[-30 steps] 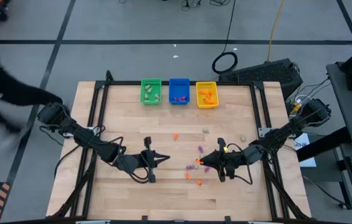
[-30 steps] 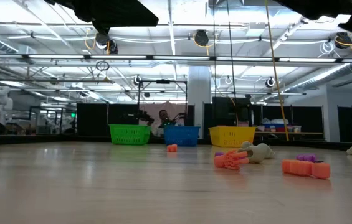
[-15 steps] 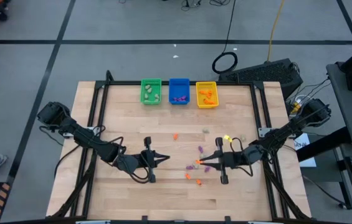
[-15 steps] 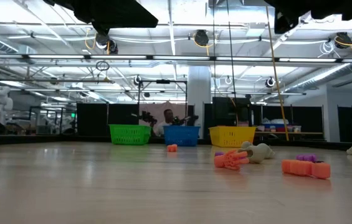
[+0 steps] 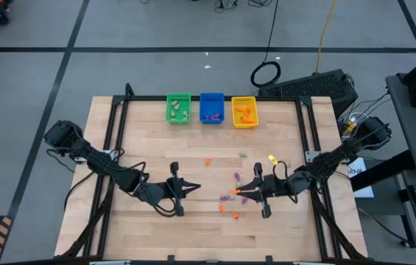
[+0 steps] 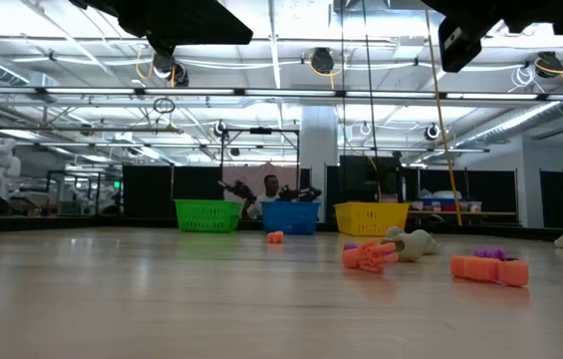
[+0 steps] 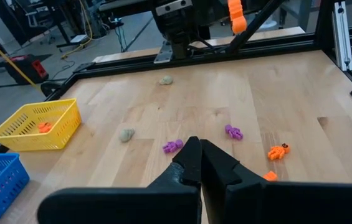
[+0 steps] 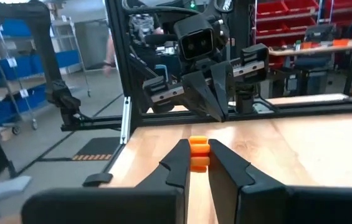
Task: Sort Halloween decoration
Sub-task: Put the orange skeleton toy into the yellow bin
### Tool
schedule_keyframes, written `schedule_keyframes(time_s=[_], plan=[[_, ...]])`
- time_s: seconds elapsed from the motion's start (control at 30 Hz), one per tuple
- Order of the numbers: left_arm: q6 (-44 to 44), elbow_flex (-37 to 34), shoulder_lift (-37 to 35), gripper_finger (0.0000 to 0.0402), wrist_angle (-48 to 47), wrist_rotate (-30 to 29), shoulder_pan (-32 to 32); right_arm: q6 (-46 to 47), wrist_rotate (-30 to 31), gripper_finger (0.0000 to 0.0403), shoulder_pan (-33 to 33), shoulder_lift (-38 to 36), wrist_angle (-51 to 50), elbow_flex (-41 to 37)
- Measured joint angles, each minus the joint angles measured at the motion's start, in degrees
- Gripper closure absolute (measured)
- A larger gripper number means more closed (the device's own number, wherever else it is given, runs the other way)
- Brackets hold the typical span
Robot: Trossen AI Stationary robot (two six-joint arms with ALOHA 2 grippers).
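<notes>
The Halloween decoration lies scattered at mid-table: small orange (image 5: 208, 160), purple (image 5: 236, 177) and beige (image 5: 243, 155) trinkets resting on the wood. My right gripper (image 5: 241, 193) hovers over the right half of the table, pointing level toward the left edge, shut on one orange trinket (image 8: 199, 154). My left gripper (image 5: 193, 186) faces it from the left half, shut and holding nothing (image 7: 195, 155). At the far edge stand a green bin (image 5: 178, 108), a blue bin (image 5: 211, 107) and a yellow bin (image 5: 244, 112), each with trinkets inside. My right gripper pinches the orange trinket's two sides (image 8: 199, 163) between its two fingers. The fingers lie level, pointing toward the table's left side. The trinket sits upright in the gap, lifted clear of the table.
More trinkets lie below and beside the right gripper: purple (image 5: 224, 198), orange (image 5: 222, 208), orange (image 5: 234, 215), beige (image 5: 287, 163). A black frame (image 5: 123, 103) borders the table. Bare wood stretches between the bins and the trinkets.
My right gripper has rolled about its own pointing line while staying in place, with the orange trinket still between its fingers. My left gripper has kept still. A person at the left of the room has gone out of the high view.
</notes>
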Motion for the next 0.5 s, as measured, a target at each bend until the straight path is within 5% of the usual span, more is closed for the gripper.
schedule_keyframes(time_s=[0.27,0.5], plan=[[-0.06,0.0,0.0,0.0401,-0.58,0.0,0.0,-14.11,0.69,0.0376,0.0,0.0,0.01,0.0],[-0.09,-0.02,0.02,0.0401,-1.03,0.0,0.0,-20.54,15.93,0.0376,-0.01,-0.02,-1.81,0.0]])
